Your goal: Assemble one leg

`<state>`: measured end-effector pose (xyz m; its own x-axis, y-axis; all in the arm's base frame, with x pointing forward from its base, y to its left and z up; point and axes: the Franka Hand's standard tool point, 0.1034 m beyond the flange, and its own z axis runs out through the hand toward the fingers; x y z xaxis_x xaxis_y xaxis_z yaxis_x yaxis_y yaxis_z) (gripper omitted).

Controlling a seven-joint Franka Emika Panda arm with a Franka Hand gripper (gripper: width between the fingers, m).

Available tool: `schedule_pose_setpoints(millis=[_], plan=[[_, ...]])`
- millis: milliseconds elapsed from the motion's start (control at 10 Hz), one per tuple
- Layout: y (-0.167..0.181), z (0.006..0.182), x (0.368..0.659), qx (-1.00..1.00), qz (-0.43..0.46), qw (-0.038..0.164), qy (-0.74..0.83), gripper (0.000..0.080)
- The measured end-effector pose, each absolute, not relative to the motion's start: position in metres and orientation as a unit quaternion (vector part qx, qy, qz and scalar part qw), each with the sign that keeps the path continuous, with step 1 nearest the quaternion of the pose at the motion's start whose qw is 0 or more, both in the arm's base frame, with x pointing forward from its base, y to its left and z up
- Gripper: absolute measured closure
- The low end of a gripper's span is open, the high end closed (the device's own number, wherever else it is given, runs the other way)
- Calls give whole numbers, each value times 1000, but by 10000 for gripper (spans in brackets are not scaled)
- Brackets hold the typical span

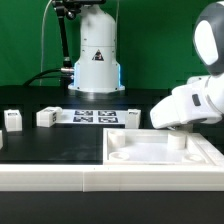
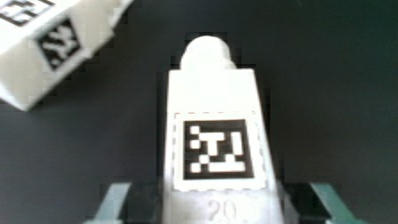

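Note:
In the wrist view a leg (image 2: 215, 120), a white block with a square black-and-white tag and a rounded peg at its far end, lies over the dark table between my fingers (image 2: 118, 203). My gripper (image 2: 217, 208) is closed on it. In the exterior view my gripper (image 1: 178, 136) hangs low at the right, just behind the large white rimmed panel (image 1: 130, 160), and the leg there is mostly hidden under the hand.
Three more tagged legs stand on the table, at the left (image 1: 12, 120), left of centre (image 1: 47, 117) and centre (image 1: 131, 117). The marker board (image 1: 97, 116) lies before the robot base. A white tagged part (image 2: 54, 50) lies close beside the leg.

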<state>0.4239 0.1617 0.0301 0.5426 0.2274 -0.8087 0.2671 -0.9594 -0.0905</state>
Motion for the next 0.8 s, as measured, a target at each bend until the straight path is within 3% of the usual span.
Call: schedule_pose_setpoints(millis=[300, 400, 500, 800], plan=[[147, 91, 441, 883, -449, 16, 134, 509], [144, 102, 445, 886, -443, 16, 132, 509], [147, 93, 448, 895, -425, 14, 133, 509], [150, 89, 462, 933, -336, 5, 132, 508]])
